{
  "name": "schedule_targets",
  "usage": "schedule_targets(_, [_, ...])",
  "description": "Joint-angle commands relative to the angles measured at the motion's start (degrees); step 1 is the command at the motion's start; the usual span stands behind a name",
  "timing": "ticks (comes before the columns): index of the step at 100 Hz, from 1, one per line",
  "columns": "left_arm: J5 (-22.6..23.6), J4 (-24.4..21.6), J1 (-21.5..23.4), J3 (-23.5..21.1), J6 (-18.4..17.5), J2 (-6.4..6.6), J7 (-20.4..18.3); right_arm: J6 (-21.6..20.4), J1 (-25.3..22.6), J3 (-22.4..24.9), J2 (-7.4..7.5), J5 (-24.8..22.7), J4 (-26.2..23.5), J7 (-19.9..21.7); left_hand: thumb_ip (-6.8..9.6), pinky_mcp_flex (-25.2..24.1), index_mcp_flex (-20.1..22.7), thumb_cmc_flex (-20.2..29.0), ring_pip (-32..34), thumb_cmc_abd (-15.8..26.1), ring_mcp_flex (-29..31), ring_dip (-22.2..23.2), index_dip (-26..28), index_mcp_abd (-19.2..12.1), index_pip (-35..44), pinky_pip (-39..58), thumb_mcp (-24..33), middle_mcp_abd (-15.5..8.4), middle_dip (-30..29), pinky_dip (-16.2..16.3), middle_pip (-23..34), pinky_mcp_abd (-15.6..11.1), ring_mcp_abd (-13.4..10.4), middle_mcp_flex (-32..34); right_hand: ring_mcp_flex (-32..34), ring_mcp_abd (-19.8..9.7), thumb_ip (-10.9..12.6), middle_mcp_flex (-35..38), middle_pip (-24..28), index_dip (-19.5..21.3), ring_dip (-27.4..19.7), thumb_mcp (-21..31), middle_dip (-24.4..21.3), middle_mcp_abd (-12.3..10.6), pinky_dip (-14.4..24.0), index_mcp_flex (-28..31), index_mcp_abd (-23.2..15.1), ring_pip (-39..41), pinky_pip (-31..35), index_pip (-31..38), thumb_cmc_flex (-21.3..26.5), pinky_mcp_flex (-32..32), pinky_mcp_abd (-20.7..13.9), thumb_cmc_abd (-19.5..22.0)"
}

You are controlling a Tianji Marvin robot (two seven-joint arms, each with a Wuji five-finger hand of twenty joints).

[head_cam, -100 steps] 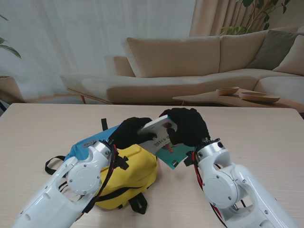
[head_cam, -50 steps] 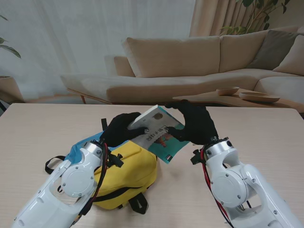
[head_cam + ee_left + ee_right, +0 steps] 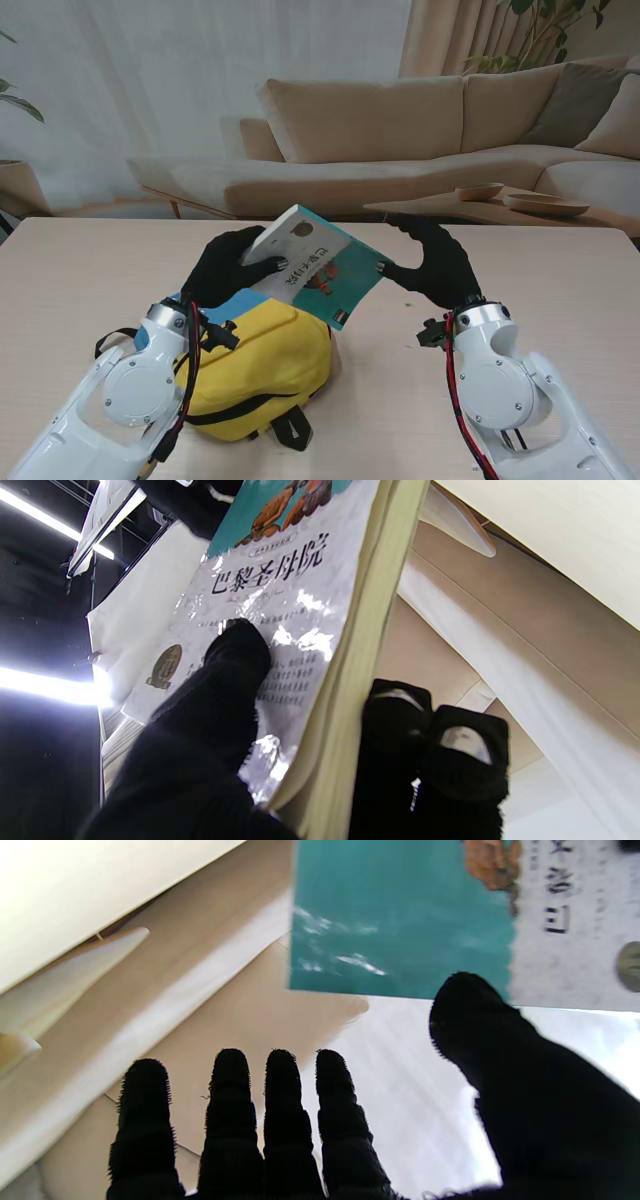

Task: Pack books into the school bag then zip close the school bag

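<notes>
My left hand has the book pinched at its near-left corner: thumb pressed on the glossy cover, the other fingers behind the page block, so it is closed on the book. The book is in the air, tilted, cover toward me, hanging just over the yellow school bag, which lies on the table in front of my left arm. A corner pinch leaves the long edge free, probably so the book can be tipped and slid into the bag's mouth. I can't make out from the stand view whether the bag is unzipped; a blue part shows on its left side. My right hand is spread, four fingers side by side and the thumb apart, holding nothing; it sits just beside the book's right edge, and whether a fingertip touches that edge I cannot tell. I judge it is there to steady the book. The book is not in the bag yet, zipping not begun.
</notes>
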Motion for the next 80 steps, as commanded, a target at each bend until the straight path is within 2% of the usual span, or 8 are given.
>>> schedule_targets(1, [-0.7, -1.47, 0.45, -0.44, -0.11, -0.46, -0.57, 0.49, -1.12, -0.15, -0.9, -0.14, 1.82, -0.07, 3.51, 0.9, 10.5, 9.52, 3.52, 9.74, 2.1, 1.17, 10.91, -11.43, 38.63, 5.48, 28.1, -4.75, 2.12, 0.01, 8.16, 0.67, -0.1, 5.54, -3.56, -0.75, -0.75, -2.18, 0.3, -0.11, -0.22, -1.62, -0.31, 0.88, -0.96, -1.74, 0.03, -0.26, -0.29, 0.32, -1.38, -0.77, -1.73, 0.09])
schedule_targets(30, [-3.5, -1.71, -0.11, -0.38, -0.1, -0.82, -0.27, -0.9, -1.66, -1.63, -2.28, 10.73, 5.43, -1.78, 3.46, 0.71, 10.5, 9.62, 3.4, 9.68, 1.95, 1.25, 10.91, -11.38, 38.61, 5.29, 27.97, -4.69, 2.14, 0.27, 8.1, 0.76, 0.08, 5.47, -4.58, -0.93, -1.51, -3.56, 1.16, 0.07, 0.23, -3.42, -0.16, 0.98, -0.07, -2.64, 1.15, 0.69, 1.71, 0.95, -2.55, -0.29, -3.89, -0.17])
schedule_targets(39, [-5.37, -1.88, -0.39, -0.12, 0.5, -0.87, -0.79, -3.56, -1.86, -2.69, -3.03, 16.0, 6.52, -3.15, 3.45, 0.72, 10.5, 9.6, 3.39, 9.79, 1.95, 1.27, 10.91, -11.38, 38.61, 5.26, 27.92, -4.69, 2.14, 0.33, 8.08, 0.77, 0.08, 5.46, -5.13, -0.94, -1.63, -4.28, 1.68, 0.2, 0.41, -2.85, -0.03, 1.0, 0.28, -3.01, 1.6, 1.05, 2.32, 1.32, -1.83, 0.06, -5.1, -1.17])
schedule_targets(56, [-8.68, -1.69, -1.21, 0.5, 1.26, -1.09, -1.43, -9.19, -1.34, -5.41, -4.22, 22.46, 9.25, -5.89, 3.45, 0.54, 10.5, 9.68, 3.34, 9.76, 1.89, 1.31, 10.91, -11.54, 38.56, 5.13, 27.83, -4.77, 2.13, 0.47, 8.01, 0.79, 0.07, 5.39, -4.54, -1.3, -2.2, -4.37, 2.88, 0.52, 0.86, -0.51, 0.19, 0.58, 1.41, -3.24, 1.36, 2.14, 4.16, 2.92, -1.7, 2.23, -6.99, -2.12])
schedule_targets(80, [-12.53, -1.73, -2.02, 1.3, 2.44, -1.22, -2.64, -13.86, -0.37, -8.48, -5.88, 31.49, 10.6, -8.9, 3.39, 0.42, 10.47, 9.72, 3.25, 9.8, 1.77, 1.35, 10.95, -11.44, 38.52, 4.99, 27.75, -4.76, 2.19, 0.67, 7.93, 0.82, 0.1, 5.34, -1.19, -1.28, -2.84, -1.53, 4.33, 0.64, 1.94, 3.28, 0.62, 0.33, 3.07, -1.24, 0.6, 4.44, 6.61, 6.13, -0.41, 6.33, -8.79, -3.7])
